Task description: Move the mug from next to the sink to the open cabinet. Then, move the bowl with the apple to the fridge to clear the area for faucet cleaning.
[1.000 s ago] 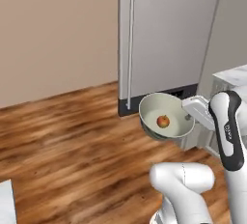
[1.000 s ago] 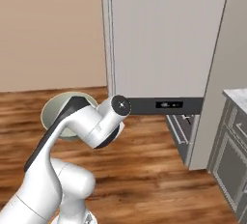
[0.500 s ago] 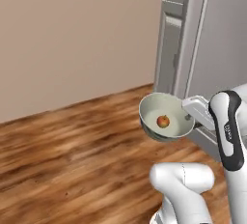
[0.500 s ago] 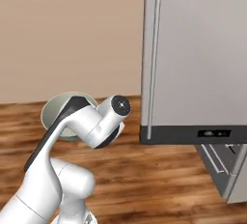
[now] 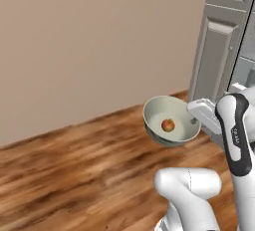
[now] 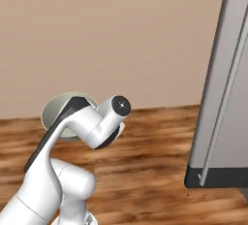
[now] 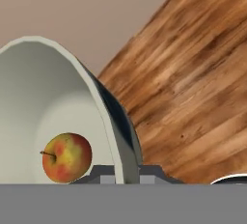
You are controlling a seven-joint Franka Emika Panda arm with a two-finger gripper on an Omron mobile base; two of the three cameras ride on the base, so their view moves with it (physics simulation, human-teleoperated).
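While the bowl (image 5: 169, 125) hangs in the air above the wood floor (image 5: 74, 175), your gripper (image 5: 195, 121) is clamped on its rim, on the side nearest the fridge (image 5: 221, 60). The apple (image 5: 168, 125) sits low inside the bowl, against the pale inner wall. Hand view: bowl wall runs between the finger tips, apple (image 7: 66, 157) just left of it. A grey cabinet stands just right of the bowl, its panelled door beside the arm. From the right base camera the bowl (image 6: 60, 115) peeks out behind the arm, well left of the fridge (image 6: 225, 98).
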